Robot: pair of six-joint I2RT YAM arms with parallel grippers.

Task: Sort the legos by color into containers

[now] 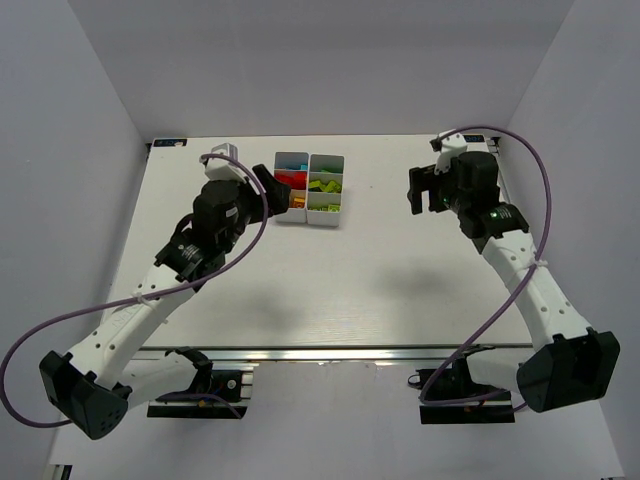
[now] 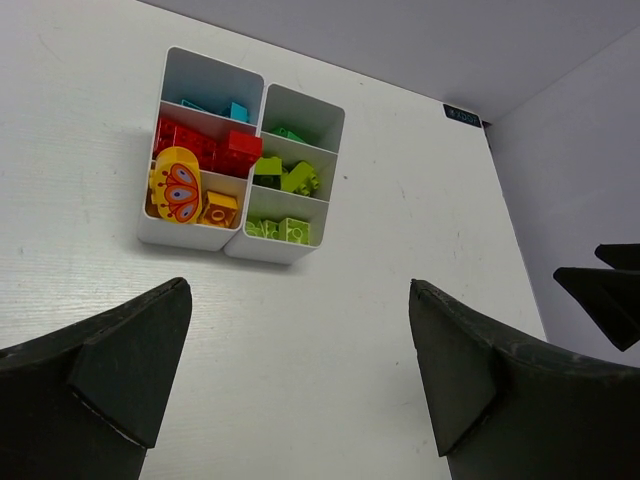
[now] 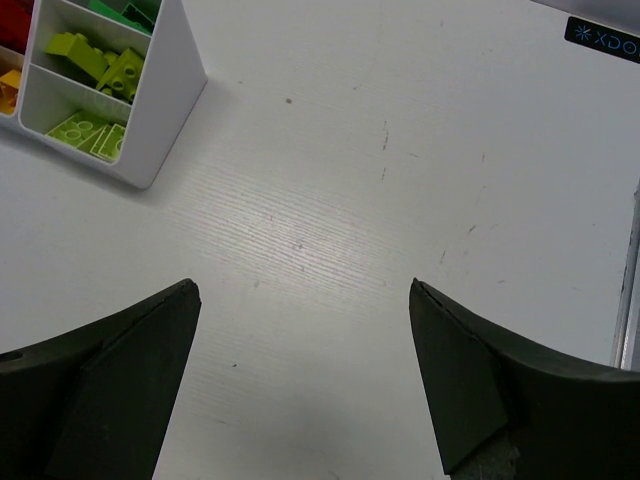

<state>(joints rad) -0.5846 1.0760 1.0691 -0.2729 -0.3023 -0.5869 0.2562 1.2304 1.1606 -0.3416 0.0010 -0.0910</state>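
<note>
The white tray of containers (image 1: 327, 219) stands at the back middle of the table. Its compartments hold sorted legos: light blue (image 2: 231, 109), red (image 2: 205, 146), dark green (image 2: 288, 133), lime (image 2: 292, 178) and flat lime ones (image 2: 280, 230). An orange brick (image 2: 219, 210) shares its compartment with a yellow oval butterfly piece (image 2: 178, 186). My left gripper (image 1: 277, 192) hovers just left of the tray, open with nothing between its fingers (image 2: 300, 290). My right gripper (image 1: 416, 190) hangs to the right of the tray, open and empty (image 3: 303, 285) over bare table. The tray's corner (image 3: 168, 95) shows at the right wrist view's upper left.
White enclosure walls stand on the left, back and right of the table. A small dark label (image 3: 603, 41) is stuck near the far right corner, beside the table's right edge (image 3: 630, 270). The right gripper's fingers (image 2: 605, 290) show at the left wrist view's right border.
</note>
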